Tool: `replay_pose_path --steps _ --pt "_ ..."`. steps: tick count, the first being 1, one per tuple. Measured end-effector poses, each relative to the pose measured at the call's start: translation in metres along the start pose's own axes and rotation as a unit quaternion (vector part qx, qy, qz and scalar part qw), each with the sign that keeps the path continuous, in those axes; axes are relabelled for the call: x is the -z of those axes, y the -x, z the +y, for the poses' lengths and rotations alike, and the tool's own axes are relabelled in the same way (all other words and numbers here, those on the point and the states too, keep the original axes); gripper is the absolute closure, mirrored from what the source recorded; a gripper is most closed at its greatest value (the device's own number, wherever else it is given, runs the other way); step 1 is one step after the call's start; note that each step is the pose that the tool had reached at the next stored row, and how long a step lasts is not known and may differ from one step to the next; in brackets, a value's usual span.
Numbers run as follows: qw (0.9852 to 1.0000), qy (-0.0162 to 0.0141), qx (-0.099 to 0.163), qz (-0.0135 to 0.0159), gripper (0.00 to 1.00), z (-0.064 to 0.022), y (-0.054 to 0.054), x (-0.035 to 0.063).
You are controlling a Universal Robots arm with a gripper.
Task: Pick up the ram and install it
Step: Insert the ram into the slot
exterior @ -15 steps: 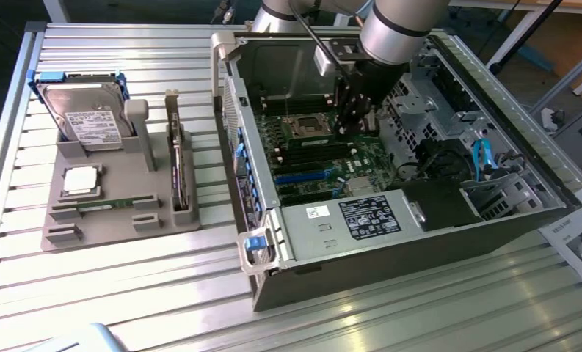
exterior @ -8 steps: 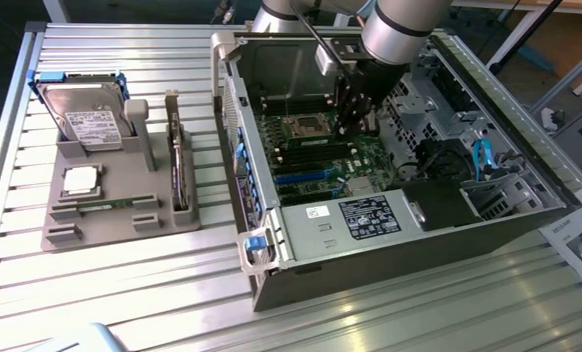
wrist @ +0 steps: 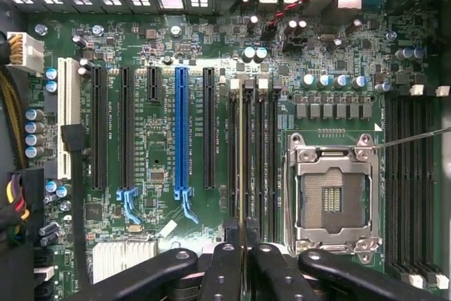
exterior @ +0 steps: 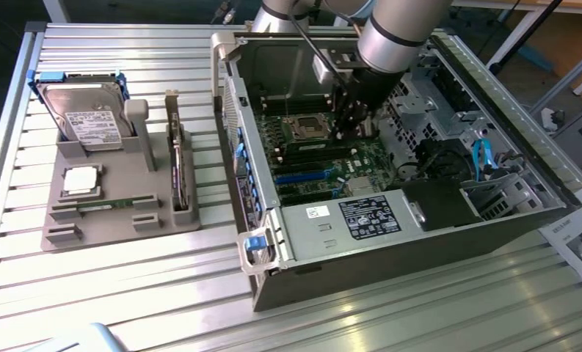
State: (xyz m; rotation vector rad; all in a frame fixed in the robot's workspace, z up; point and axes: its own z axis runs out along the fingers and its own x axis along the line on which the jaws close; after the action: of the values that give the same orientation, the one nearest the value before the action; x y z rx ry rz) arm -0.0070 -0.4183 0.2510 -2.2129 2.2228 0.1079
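While the robot arm [exterior: 393,33] reaches down into the open computer case [exterior: 234,95], its gripper [wrist: 243,234] hangs low over the green main board [exterior: 369,158]. The two black fingers [wrist: 224,266] are pinched tight on the ram [wrist: 242,160]. From the wrist view you see the ram from its thin edge, so it looks like one long, skinny line. It stands up on its edge between the fingers. It lines up with the row of long black memory slots [wrist: 268,160]. These slots sit just beside the silver chip socket [wrist: 331,192]. I cannot tell if the ram is pushed all the way into a slot. On the other side of the ram are more long slots, and one of them is blue [wrist: 182,125].

On the exterior view's left, a gray tray [exterior: 114,220] lies on the metal table [exterior: 124,293], near the case. At its far end a hard drive [exterior: 85,117] stands up in a blue frame. A square silver chip [exterior: 82,180] lies flat in the middle of the tray. A dark card [exterior: 180,176] stands on its edge along the side of the tray nearest the case.
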Motion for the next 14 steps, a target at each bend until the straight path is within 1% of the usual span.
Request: replay_pose_path --steps 6,10,14 --pt "1.0000 0.0000 0.000 0.0000 0.88 -0.0002 -0.0003 -0.0059" --pt "1.0000 0.0000 0.000 0.0000 0.88 -0.0003 -0.0005 -0.0082" --pt "1.0000 0.0000 0.000 0.0000 0.88 -0.0004 -0.0005 -0.0083"
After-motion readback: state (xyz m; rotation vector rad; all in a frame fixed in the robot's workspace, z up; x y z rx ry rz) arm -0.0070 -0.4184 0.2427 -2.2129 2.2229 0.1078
